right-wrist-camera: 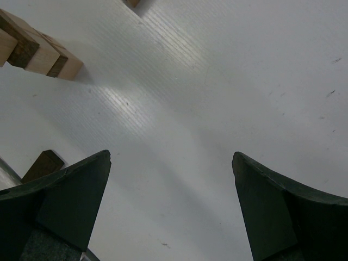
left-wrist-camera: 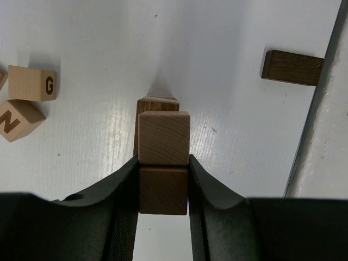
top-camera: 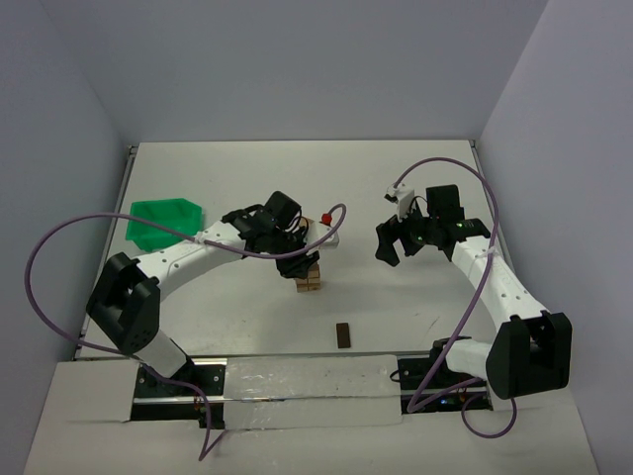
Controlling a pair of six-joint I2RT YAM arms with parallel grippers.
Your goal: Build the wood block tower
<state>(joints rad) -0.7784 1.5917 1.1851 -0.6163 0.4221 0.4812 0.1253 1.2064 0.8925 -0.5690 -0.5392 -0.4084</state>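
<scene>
My left pincer [left-wrist-camera: 163, 160] was clamped on a small tan wooden block [left-wrist-camera: 163, 190] at the top of the short tower of light wooden blocks [top-camera: 308, 279] at mid-table. My right pincer [right-wrist-camera: 171, 201] hung over the white table [right-wrist-camera: 217, 81] with its jaws wide apart, well to the tower's right. A dark brown wooden block [top-camera: 342, 335] lay apart, nearer my bases.

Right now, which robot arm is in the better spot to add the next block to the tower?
Left. The left end effector grips a wood block right at the tower. The right end effector hangs open and empty, off to the side.
</scene>
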